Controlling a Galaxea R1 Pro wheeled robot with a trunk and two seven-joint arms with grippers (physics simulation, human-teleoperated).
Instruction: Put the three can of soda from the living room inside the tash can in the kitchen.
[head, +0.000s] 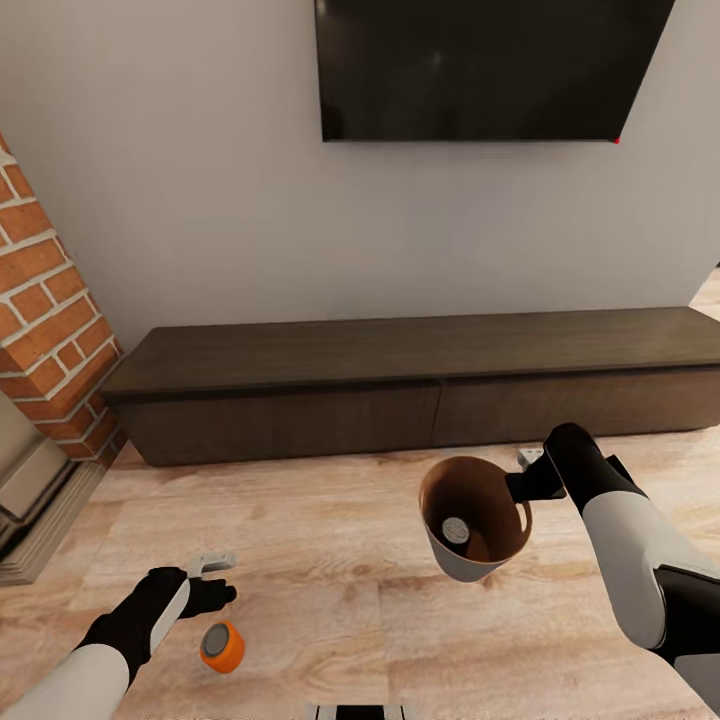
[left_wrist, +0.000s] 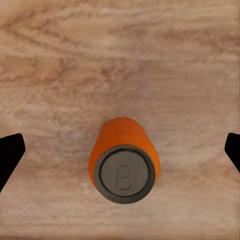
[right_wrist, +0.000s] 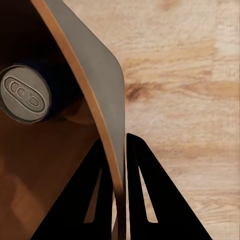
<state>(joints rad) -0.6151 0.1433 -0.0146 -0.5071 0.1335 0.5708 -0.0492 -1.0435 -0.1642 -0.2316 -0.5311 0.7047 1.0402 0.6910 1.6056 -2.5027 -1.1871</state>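
An orange can of soda (head: 222, 646) with a grey top stands upright on the wood floor. My left gripper (head: 221, 579) hovers open just above and behind it. In the left wrist view the can (left_wrist: 124, 161) sits between the two widely spread fingertips (left_wrist: 10, 155), untouched. My right gripper (head: 532, 485) is shut on the rim of the tash can (head: 455, 566), holding it tilted above the floor. Inside it lies a can of soda (head: 456, 530) with a silver top and dark blue sides (right_wrist: 25, 100). The right fingers (right_wrist: 150, 200) pinch the bin's wall (right_wrist: 95, 65).
A long low dark-brown cabinet (head: 420, 385) runs along the wall ahead, under a black TV (head: 490, 65). A red-brick fireplace (head: 45, 320) juts out at the left. Open wood floor lies between the two arms.
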